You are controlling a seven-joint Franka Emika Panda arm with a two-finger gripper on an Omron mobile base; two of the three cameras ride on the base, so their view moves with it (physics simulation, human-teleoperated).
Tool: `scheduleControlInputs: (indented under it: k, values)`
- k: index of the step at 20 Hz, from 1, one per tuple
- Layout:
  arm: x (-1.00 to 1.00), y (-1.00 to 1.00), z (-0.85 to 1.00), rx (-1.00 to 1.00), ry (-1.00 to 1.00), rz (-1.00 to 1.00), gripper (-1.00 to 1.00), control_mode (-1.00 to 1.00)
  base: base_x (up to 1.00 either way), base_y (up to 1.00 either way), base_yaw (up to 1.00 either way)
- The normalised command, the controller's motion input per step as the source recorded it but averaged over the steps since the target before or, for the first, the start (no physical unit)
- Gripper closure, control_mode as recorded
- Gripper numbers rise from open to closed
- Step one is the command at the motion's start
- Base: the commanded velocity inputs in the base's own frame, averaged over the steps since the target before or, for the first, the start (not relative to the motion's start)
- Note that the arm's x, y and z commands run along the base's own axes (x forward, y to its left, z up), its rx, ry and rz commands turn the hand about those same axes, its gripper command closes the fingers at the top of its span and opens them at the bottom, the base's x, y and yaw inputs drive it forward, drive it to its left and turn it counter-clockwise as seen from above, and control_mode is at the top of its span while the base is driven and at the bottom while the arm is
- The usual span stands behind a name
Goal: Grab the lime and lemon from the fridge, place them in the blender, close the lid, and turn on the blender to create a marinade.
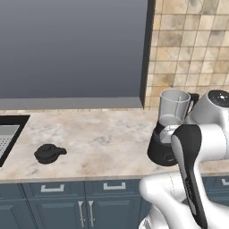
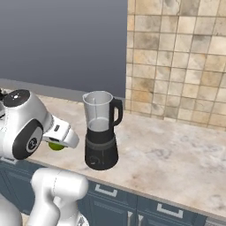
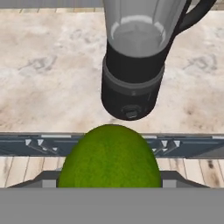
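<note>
My gripper (image 3: 109, 180) is shut on the lime (image 3: 109, 157), a green fruit that bulges large at the bottom of the hand view. From the right base view the lime (image 2: 55, 146) peeks out green under the hand (image 2: 62, 137), held in front of the counter edge, left of the blender (image 2: 100, 132). The blender (image 1: 169, 134) stands on the counter with its clear jar open at the top; its black base and front knob (image 3: 131, 114) lie straight ahead of the hand. The black lid (image 1: 49, 153) rests on the counter far to the left. The lemon and the fridge are out of view.
A marble counter (image 1: 103, 138) runs over blue drawers (image 1: 103, 188). A sink (image 1: 6, 138) sits at its left end. Behind are a large grey panel (image 1: 71, 49) and a tiled wall (image 2: 176, 57). My own white arm (image 1: 197, 152) stands close beside the blender.
</note>
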Motion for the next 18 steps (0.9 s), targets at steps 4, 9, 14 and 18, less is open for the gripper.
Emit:
scheduleControlInputs:
  k: [4, 9, 14, 18]
  values:
    - [0.18, -0.30, 0.92, 0.03, -0.04, 0.04, 1.00, -1.00, 0.00, 0.00, 0.00]
    - [0.64, -0.27, 0.97, 0.00, -0.03, 0.00, 1.00, -1.00, 0.00, 0.00, 0.00]
    - [0.99, -0.17, 0.48, 0.01, 0.00, 0.00, 1.00, -1.00, 0.00, 0.00, 0.00]
    - [1.00, -0.16, 0.03, 0.00, 0.07, 0.00, 1.00, -1.00, 0.00, 0.00, 0.00]
